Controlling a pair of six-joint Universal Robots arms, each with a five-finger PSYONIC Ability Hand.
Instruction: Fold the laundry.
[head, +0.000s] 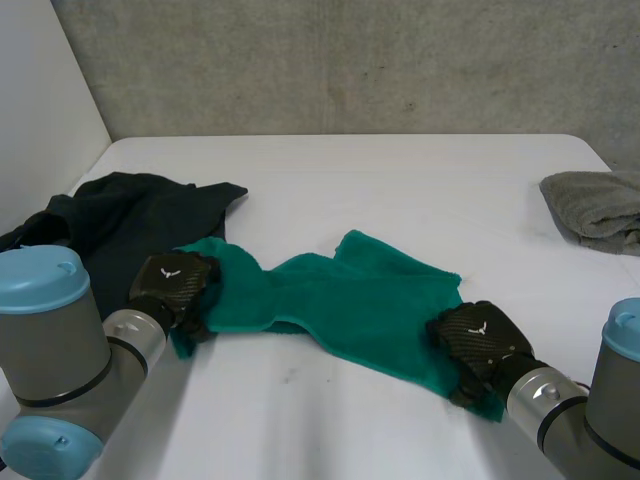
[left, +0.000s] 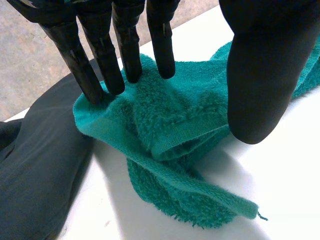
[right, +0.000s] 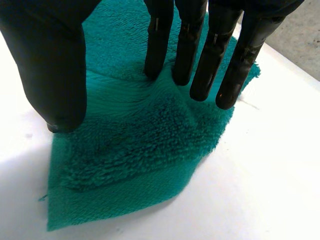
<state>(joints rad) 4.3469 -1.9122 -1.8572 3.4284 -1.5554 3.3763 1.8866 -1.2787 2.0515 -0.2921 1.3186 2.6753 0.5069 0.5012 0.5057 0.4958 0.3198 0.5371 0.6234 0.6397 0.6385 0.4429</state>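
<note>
**A:** What sits nearest?

**B:** The right hand (head: 480, 338), at the near right of the white table (head: 400, 180). It rests on the near right corner of the green towel (head: 350, 310).

**A:** Is it gripping the corner?

**B:** No. Its fingers are straight with the tips pressed into the pile. The thumb is set down apart from them on the same cloth. The towel rises in a low ridge between thumb and fingers, but nothing is pinched.

**A:** And the left hand?

**B:** The left hand (head: 175, 282) is a little farther back, on the towel's left end. Its fingers are straight too, with the tips on a bunched fold by the edge. The thumb stands on the other side of that bunch. The hand is open, not clamped.

**A:** How does the towel lie?

**B:** It runs left to right between the two hands. It is crumpled and narrow at the left and wider and flatter towards the right.

**A:** What's beyond it?

**B:** A dark garment (head: 130, 225) lies in a heap at the left, just beside the towel's left end. A grey towel (head: 600, 205) lies at the far right, well apart from everything else.
</note>
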